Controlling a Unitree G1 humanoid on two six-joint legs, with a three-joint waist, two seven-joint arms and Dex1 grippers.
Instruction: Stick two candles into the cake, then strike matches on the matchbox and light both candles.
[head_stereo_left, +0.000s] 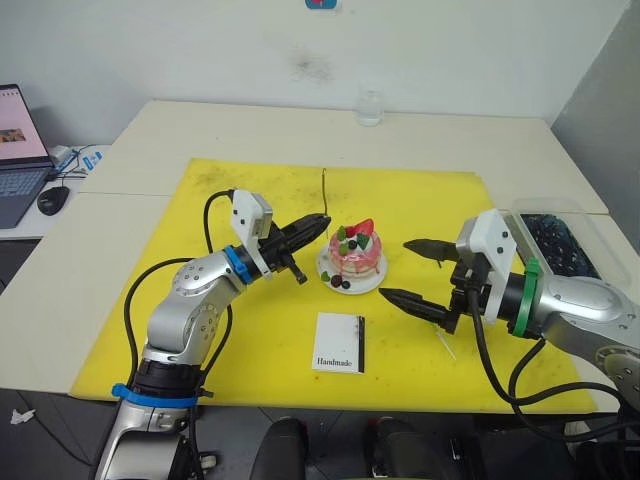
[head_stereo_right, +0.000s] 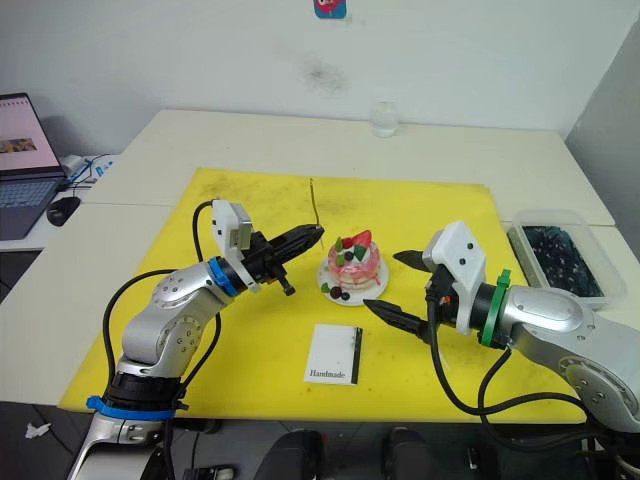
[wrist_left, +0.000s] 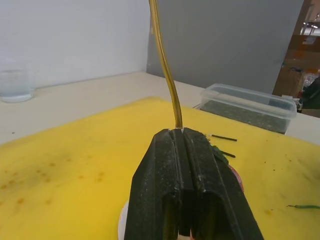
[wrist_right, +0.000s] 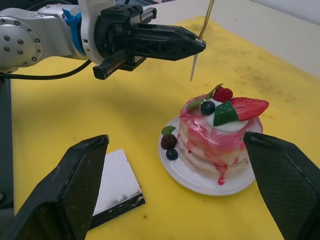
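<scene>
Left tool (head_stereo_left: 318, 226) clamps candle (head_stereo_left: 324, 192) upright beside cake (head_stereo_left: 355, 255), seemingly for insertion; right tool (head_stereo_left: 420, 272) hangs apart.

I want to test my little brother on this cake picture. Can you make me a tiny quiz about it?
1. True or false: the left gripper is shut on a candle.
2. The right gripper is: A) open, B) shut on the matchbox, C) shut on the cake.
3. Fill in: the cake sits on a white ____.

Key: 1 true. 2 A. 3 plate.
</scene>
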